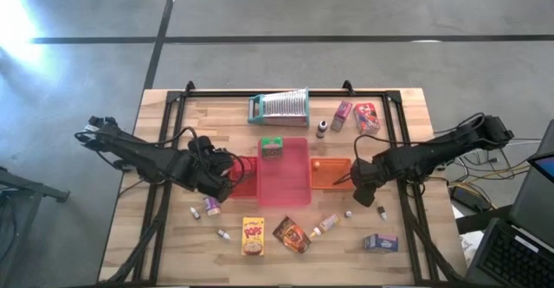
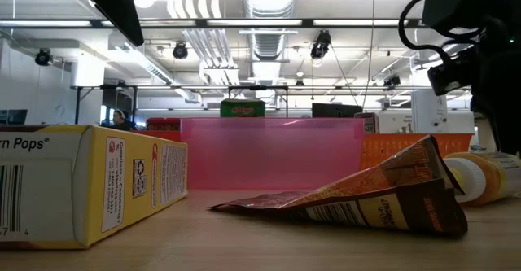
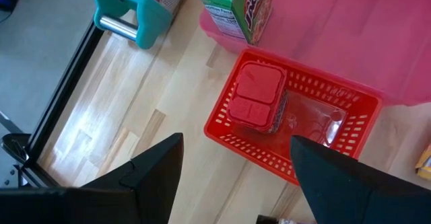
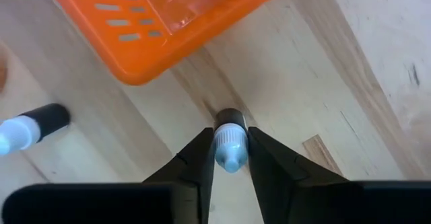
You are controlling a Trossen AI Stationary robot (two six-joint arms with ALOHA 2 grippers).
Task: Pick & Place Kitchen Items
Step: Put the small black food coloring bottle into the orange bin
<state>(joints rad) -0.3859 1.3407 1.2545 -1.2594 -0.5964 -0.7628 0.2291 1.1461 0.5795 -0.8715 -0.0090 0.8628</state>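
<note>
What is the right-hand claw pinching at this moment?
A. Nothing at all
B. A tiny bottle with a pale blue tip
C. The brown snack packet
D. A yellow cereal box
B: the right wrist view shows the right gripper closed on a tiny bottle beside the orange tray.

From my low camera, the yellow cardboard Pops box (image 2: 81, 181) runs off frame; its lettering is cut.

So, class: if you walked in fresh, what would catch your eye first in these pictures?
Probably the big pink tray in the middle of the table, with a red basket and an orange basket at its sides. Then the right hand, pinching a tiny bottle beside the orange basket, and the yellow cereal box near the front edge.
</note>
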